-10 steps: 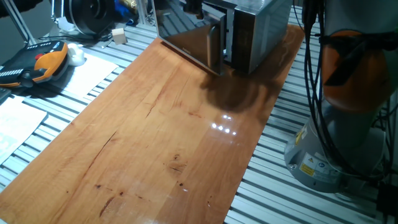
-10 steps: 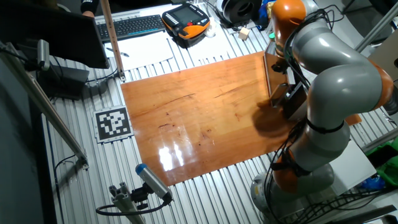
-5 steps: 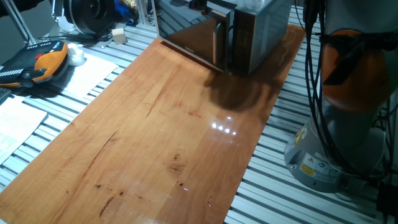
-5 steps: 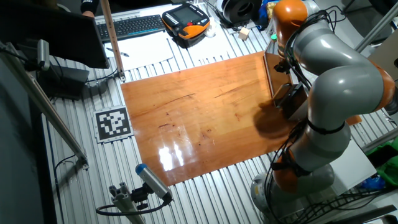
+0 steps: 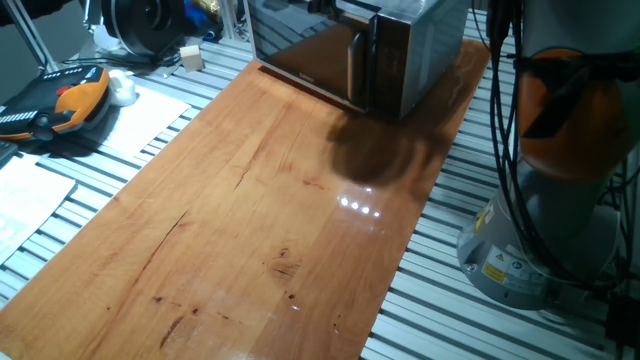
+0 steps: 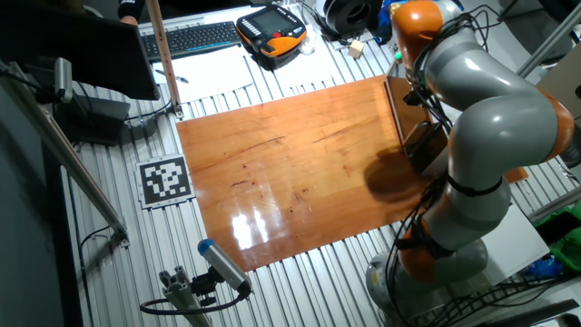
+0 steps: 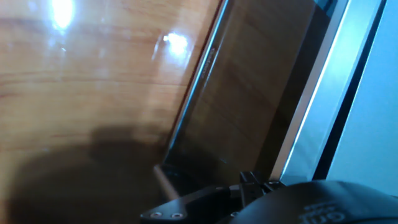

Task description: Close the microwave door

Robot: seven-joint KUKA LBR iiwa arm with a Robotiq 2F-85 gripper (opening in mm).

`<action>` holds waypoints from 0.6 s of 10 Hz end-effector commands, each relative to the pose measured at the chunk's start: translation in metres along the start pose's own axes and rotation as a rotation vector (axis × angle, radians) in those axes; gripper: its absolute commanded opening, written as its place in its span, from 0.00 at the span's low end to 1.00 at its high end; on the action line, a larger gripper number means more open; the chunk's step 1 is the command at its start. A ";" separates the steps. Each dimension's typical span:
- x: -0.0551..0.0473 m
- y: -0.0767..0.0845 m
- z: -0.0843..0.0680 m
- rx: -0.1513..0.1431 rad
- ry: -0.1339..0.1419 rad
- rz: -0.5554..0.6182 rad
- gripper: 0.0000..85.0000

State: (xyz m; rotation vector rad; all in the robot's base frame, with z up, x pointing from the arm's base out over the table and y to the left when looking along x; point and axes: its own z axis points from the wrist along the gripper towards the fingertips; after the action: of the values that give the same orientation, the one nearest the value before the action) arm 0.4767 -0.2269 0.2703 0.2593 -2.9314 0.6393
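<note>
The silver-grey microwave (image 5: pixel 425 45) stands at the far end of the wooden tabletop (image 5: pixel 250 220). The microwave door (image 5: pixel 305 55), dark and glossy, stands almost shut with a narrow gap at its handle edge. In the hand view the door's glass (image 7: pixel 249 93) reflects the wood, with its silver frame (image 7: pixel 317 87) beside a dark gap. Only a black part of my gripper (image 7: pixel 249 190) shows at the bottom of the hand view, close to the door; the fingers are hidden. In the other fixed view my arm (image 6: pixel 490 109) covers most of the microwave, and the door (image 6: pixel 425 145) shows below it.
An orange and black teach pendant (image 5: pixel 60 105) and papers (image 5: pixel 30 190) lie left of the tabletop. The robot's base (image 5: pixel 560 200) stands at its right. A keyboard (image 6: pixel 195 38) and a printed marker tag (image 6: pixel 165 180) lie on the slatted table.
The door has swung toward the microwave body and the gap at its handle edge has narrowed. The arm has moved with it toward the microwave.
</note>
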 end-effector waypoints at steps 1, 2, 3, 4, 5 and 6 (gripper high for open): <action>0.001 -0.002 0.000 0.019 0.008 -0.013 0.00; 0.002 -0.003 0.001 0.030 0.015 -0.025 0.00; 0.004 -0.005 0.002 0.036 0.016 -0.032 0.00; 0.006 -0.006 0.004 0.042 0.016 -0.036 0.00; 0.007 -0.006 0.006 0.046 0.019 -0.042 0.00; 0.008 -0.007 0.008 0.049 0.021 -0.049 0.00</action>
State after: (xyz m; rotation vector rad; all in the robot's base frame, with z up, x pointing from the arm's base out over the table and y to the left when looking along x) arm 0.4686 -0.2381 0.2667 0.3264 -2.8816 0.7039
